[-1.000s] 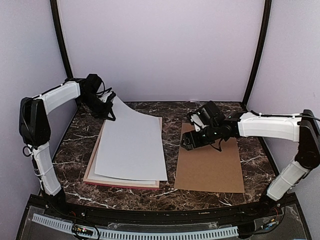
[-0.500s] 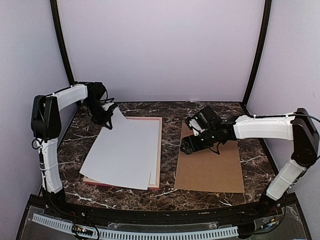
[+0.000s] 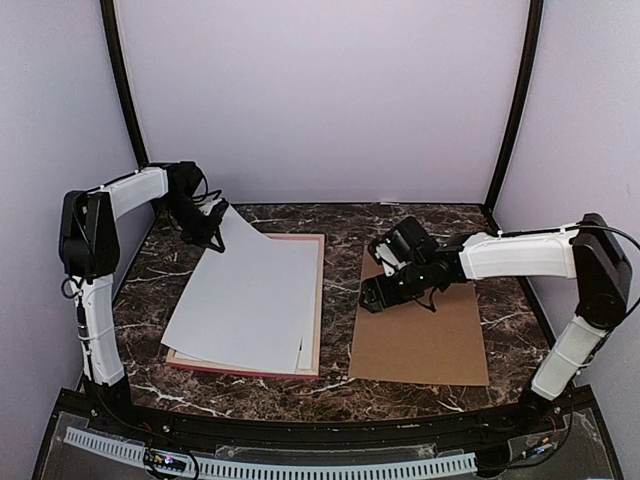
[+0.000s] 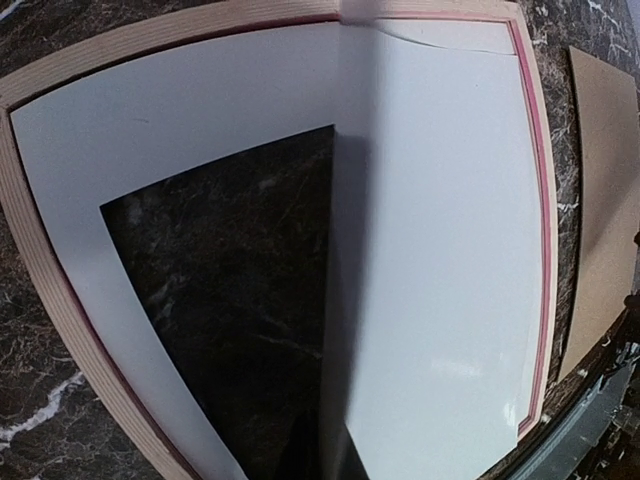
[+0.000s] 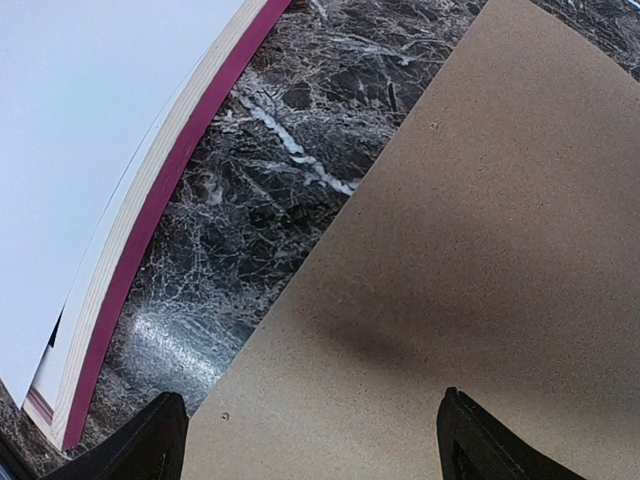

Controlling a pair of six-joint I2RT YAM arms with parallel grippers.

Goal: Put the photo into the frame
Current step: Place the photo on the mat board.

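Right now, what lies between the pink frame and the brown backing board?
Only a bare strip of the marble table separates frame from board; the top and right wrist views show it.

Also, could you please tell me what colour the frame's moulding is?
The frame is pink-magenta beside pale wood, clearest in the right wrist view.

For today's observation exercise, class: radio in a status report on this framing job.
Left gripper shut on the photo, far corner; right gripper open over backing panel. Photo skewed across the frame, overhanging left. Nothing blocking.
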